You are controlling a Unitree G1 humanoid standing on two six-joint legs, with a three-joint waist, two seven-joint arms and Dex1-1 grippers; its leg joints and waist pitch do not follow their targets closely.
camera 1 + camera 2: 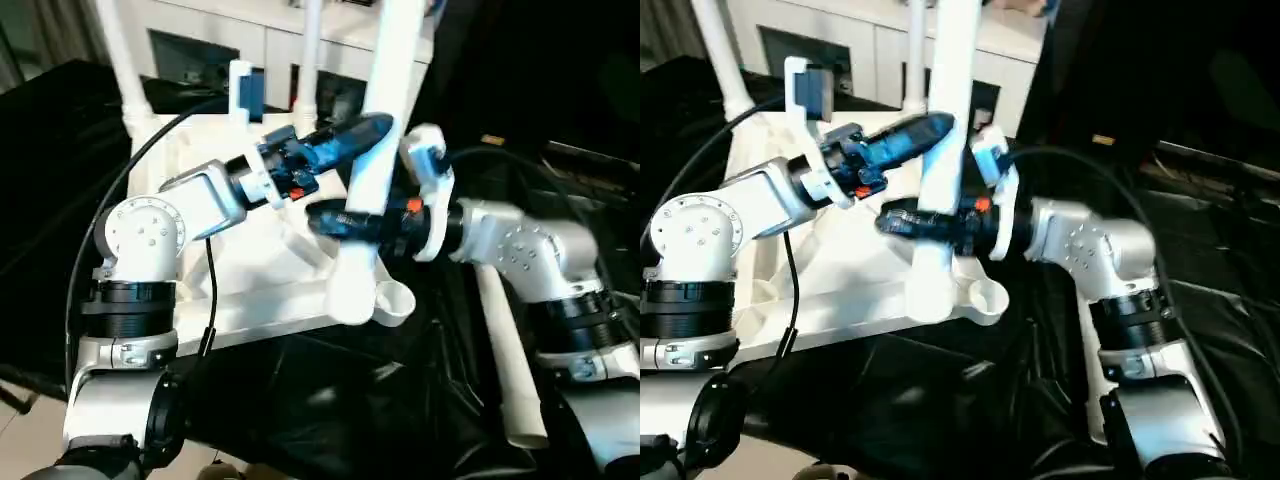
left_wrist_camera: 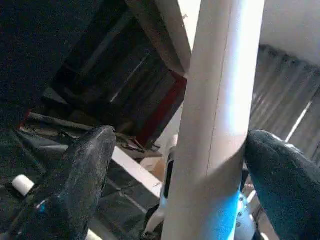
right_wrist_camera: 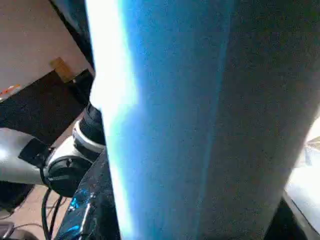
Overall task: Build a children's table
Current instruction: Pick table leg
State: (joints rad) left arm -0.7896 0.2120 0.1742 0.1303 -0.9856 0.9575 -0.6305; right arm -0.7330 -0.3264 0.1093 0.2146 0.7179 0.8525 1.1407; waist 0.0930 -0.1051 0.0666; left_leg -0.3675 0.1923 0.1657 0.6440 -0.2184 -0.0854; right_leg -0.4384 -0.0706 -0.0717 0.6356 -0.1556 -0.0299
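The white table top (image 1: 250, 290) lies upside down, ribbed underside up. Two white legs (image 1: 122, 70) (image 1: 308, 60) stand in its far corners. A third leg (image 1: 385, 80) rises nearly upright over the near right corner, its thick end beside a round socket (image 1: 395, 300); whether it is seated is hidden. My right gripper (image 1: 335, 222) is shut around this leg low down. My left gripper (image 1: 365, 135) straddles it higher up, open: one finger (image 2: 285, 185) touches the leg, the other finger (image 2: 75, 190) stands apart.
A fourth white leg (image 1: 505, 350) lies loose on the black cloth (image 1: 350, 410) beside my right arm. A white cabinet (image 1: 200, 30) stands behind the table top. Cables hang from my left forearm (image 1: 200, 200).
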